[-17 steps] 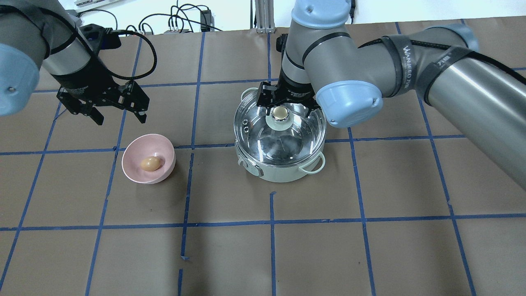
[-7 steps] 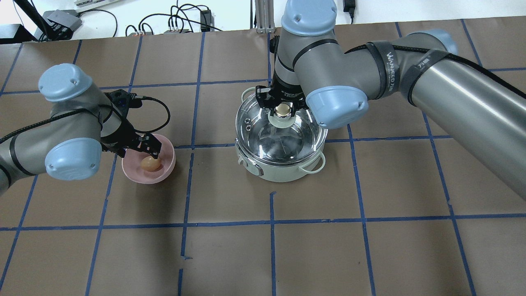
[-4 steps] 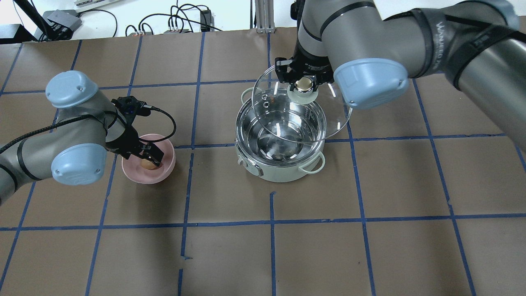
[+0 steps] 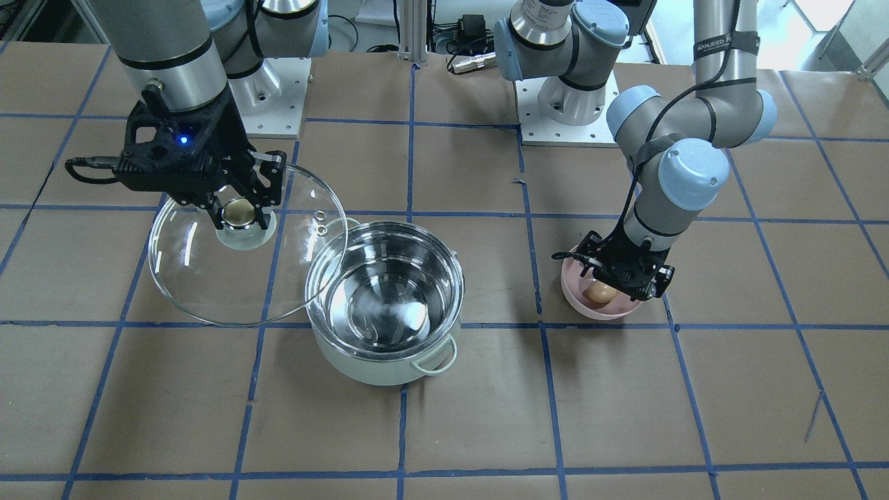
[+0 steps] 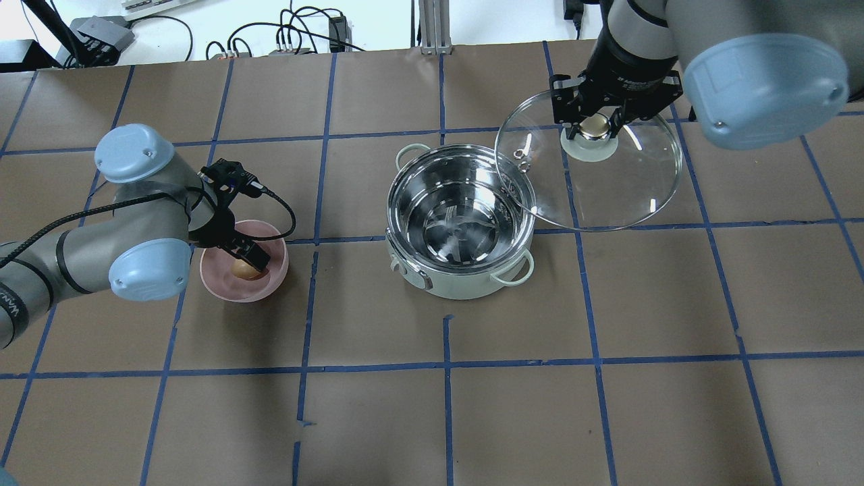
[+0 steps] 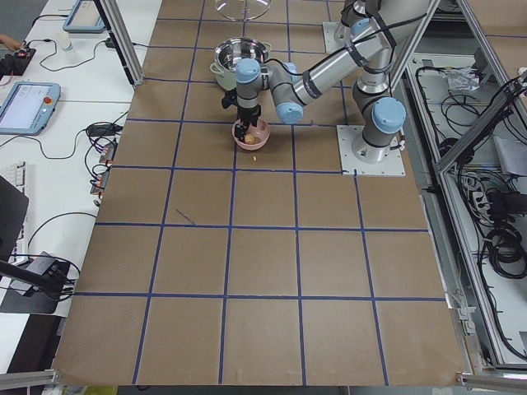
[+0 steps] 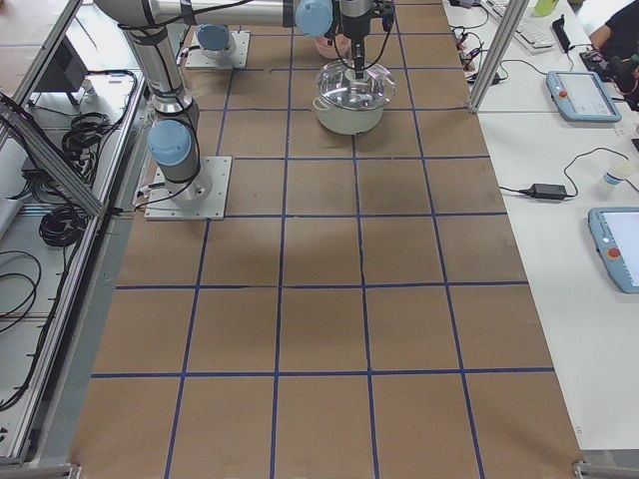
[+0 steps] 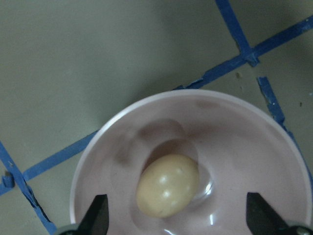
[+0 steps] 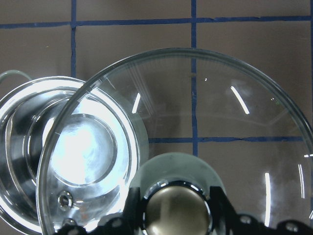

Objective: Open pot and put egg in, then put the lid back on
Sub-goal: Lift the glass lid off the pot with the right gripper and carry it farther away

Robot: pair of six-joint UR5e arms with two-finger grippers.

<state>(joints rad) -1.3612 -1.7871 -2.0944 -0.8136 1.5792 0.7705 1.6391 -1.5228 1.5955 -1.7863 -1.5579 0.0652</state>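
The mint-green pot (image 5: 461, 226) stands uncovered mid-table with nothing in its steel interior (image 4: 378, 305). My right gripper (image 5: 595, 125) is shut on the knob of the glass lid (image 5: 607, 189). It holds the lid in the air beside the pot, with one edge overlapping the pot's rim (image 9: 29, 98). The lid also shows in the front view (image 4: 201, 285) and the right wrist view (image 9: 220, 112). The brown egg (image 8: 167, 185) lies in a pink bowl (image 5: 223, 290). My left gripper (image 8: 178, 218) is open, held just above the bowl, with its fingers above the egg (image 5: 244, 270).
The brown paper table has a grid of blue tape. The pink bowl (image 4: 576, 304) sits about one grid square from the pot. Both arm bases (image 4: 566, 104) stand at the table's robot side. Cables lie beyond the far edge (image 5: 290, 34).
My right gripper closed on the knob, lifted the lid off the pot and carried it sideways. My left arm came down over the pink bowl, with its open fingers above the egg.
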